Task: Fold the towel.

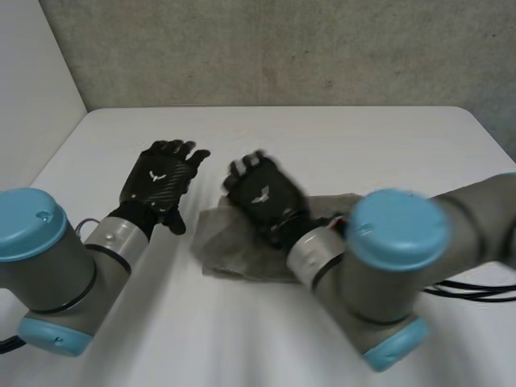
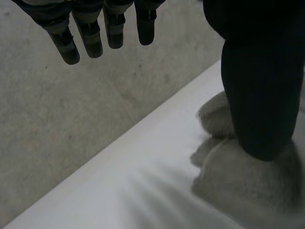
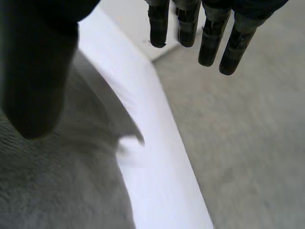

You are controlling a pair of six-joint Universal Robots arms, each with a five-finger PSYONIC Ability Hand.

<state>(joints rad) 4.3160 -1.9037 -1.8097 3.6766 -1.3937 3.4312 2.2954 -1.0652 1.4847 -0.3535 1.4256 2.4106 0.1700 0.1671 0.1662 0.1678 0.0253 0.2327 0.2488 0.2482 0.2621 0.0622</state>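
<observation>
A small grey towel (image 1: 230, 246) lies crumpled on the white table (image 1: 363, 145), just in front of the arms. My right hand (image 1: 262, 193) hovers over the towel's far edge, open, with nothing in it. In its wrist view the fingers (image 3: 205, 33) are straight, the thumb (image 3: 33, 71) stands apart, and the towel (image 3: 57, 191) lies under the palm. My left hand (image 1: 161, 181) is held over bare table beside the towel's left edge, open. Its fingers (image 2: 90, 33) are straight and its thumb (image 2: 257, 86) hangs near the towel (image 2: 248, 191).
A grey wall (image 1: 282, 48) runs behind the table's far edge, and a white wall (image 1: 32, 72) stands at the left. Bare tabletop (image 1: 403, 153) stretches beyond and to both sides of the towel.
</observation>
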